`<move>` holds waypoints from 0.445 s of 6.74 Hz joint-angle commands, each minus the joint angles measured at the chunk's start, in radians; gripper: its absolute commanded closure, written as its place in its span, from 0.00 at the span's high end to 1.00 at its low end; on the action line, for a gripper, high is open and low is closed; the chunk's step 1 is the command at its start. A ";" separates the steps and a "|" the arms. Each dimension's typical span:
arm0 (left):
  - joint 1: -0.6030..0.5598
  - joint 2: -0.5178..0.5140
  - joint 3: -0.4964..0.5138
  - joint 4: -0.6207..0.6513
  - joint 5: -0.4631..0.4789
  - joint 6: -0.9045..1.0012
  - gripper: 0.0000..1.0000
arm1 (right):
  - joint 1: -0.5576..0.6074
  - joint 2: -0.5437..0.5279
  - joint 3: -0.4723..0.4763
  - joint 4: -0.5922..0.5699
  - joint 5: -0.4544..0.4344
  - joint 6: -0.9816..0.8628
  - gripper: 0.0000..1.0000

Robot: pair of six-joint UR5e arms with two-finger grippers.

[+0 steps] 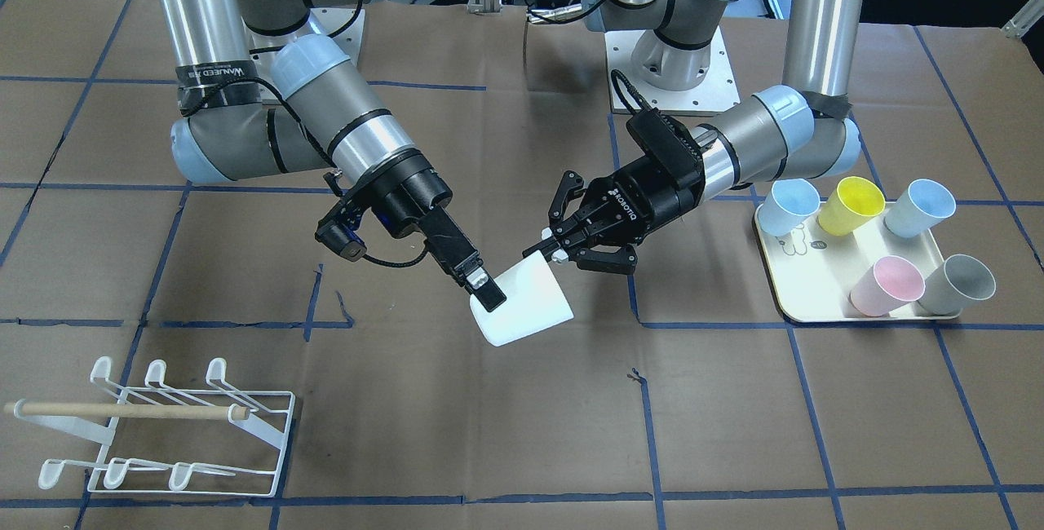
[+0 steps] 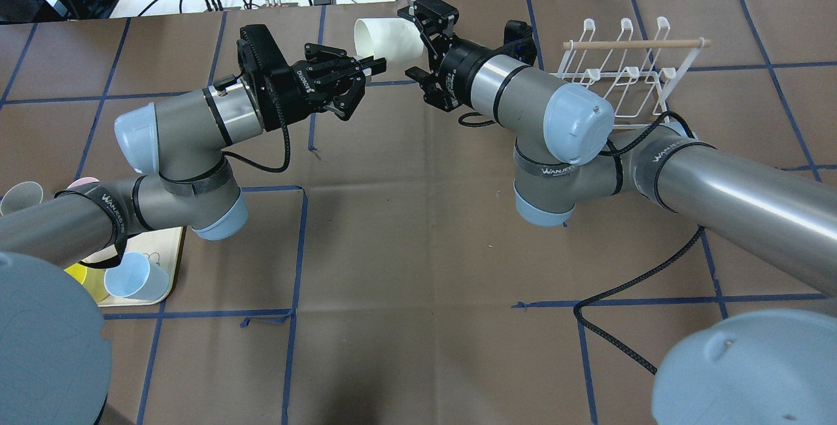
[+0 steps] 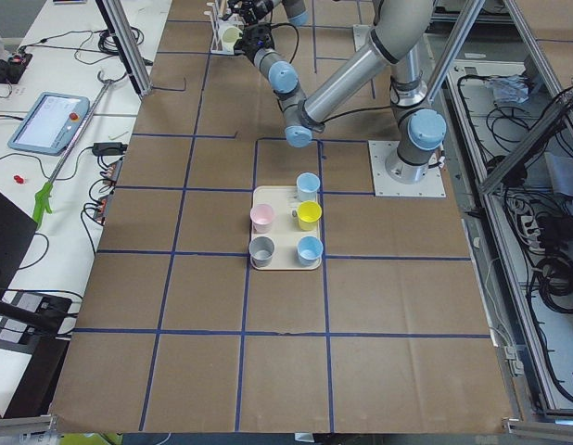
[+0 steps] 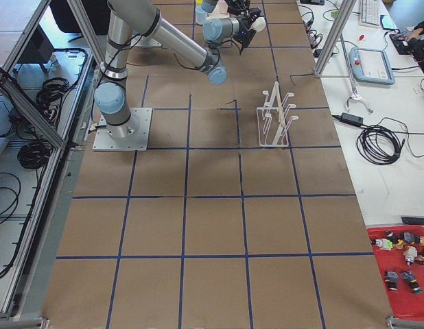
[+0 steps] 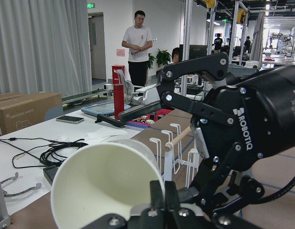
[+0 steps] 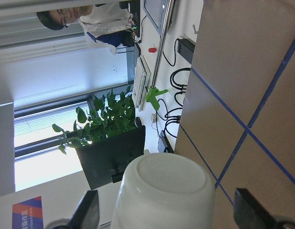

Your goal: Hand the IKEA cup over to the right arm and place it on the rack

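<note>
While the left gripper [image 1: 548, 254] pinches the rim of the white cup [image 1: 526, 306] aloft over mid-table, the right gripper [image 6: 165, 192] straddles its closed base, jaws wide and clear. The cup's axis runs between them, and the rack [image 1: 122, 411] lies rightward.

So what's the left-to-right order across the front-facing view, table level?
rack → right tool → white cup → left tool → cream tray
</note>
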 commanded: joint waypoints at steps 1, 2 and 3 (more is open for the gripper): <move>0.000 -0.002 0.000 0.000 0.000 0.002 0.05 | 0.000 0.008 -0.008 0.002 0.021 -0.003 1.00; 0.000 -0.009 0.000 0.015 -0.001 0.002 0.05 | 0.002 0.014 -0.015 0.002 0.021 -0.003 1.00; 0.000 -0.014 0.000 0.029 -0.002 0.002 0.05 | 0.009 0.014 -0.018 0.002 0.017 -0.003 1.00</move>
